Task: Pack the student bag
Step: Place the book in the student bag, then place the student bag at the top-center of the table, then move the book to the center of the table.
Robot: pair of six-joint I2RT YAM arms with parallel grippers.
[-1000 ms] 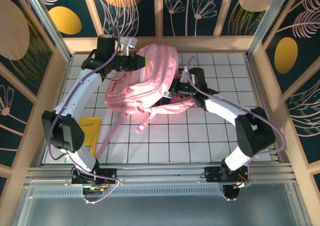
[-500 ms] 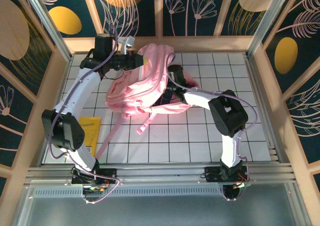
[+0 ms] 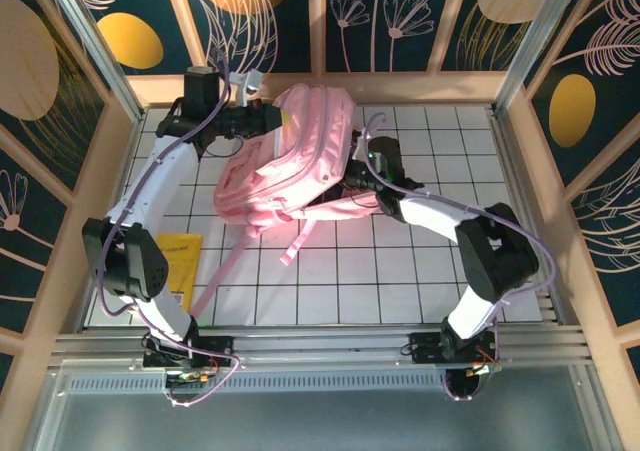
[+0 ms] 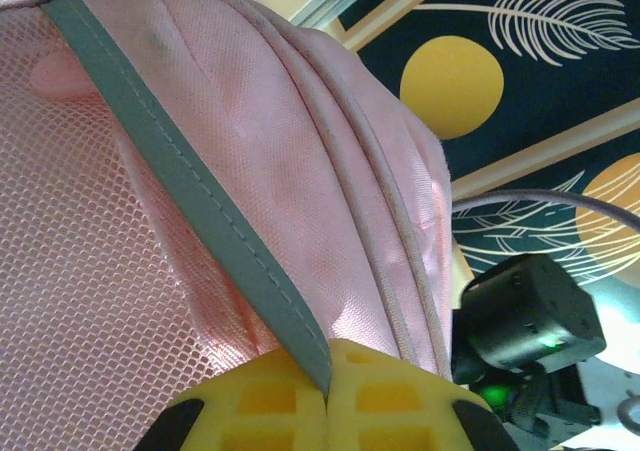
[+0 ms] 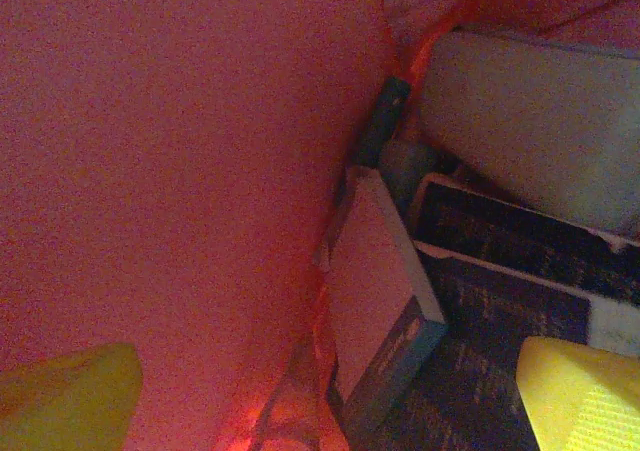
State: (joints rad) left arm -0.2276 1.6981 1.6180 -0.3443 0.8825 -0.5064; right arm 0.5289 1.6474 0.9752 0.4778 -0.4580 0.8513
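A pink backpack [image 3: 290,161] is lying slumped on the white gridded counter [image 3: 400,271], in the upper middle of the overhead frame. Its straps [image 3: 235,261] are trailing toward the lower left. The left tool [image 3: 275,121] is gripping the bag's top edge close to the back wall. In the left wrist view its yellow fingers [image 4: 260,406] are pressing together on a grey-green strip [image 4: 190,191] of the bag's trim. The strip is running diagonally across the pink cloth (mesh to the left of the frame, smooth fabric to the right).

The right arm [image 3: 430,206] is reaching in from the right of the overhead frame, its front end disappearing into the bag's opening. Inside, in the right wrist view, the right tool [image 5: 325,371] is standing wide. Its two yellow fingertips [image 5: 60,391] are sitting at opposite lower corners of the frame with nothing between them.

A teal-edged book [image 5: 385,301] is leaning against the glowing pink lining at the centre of that frame. Dark-covered books [image 5: 500,271] are lying just beside it, and a pale boxy object [image 5: 530,111] is sitting in the upper right. A yellow booklet [image 3: 180,256] is lying on the counter at the lower left of the overhead frame, well apart from the bag.
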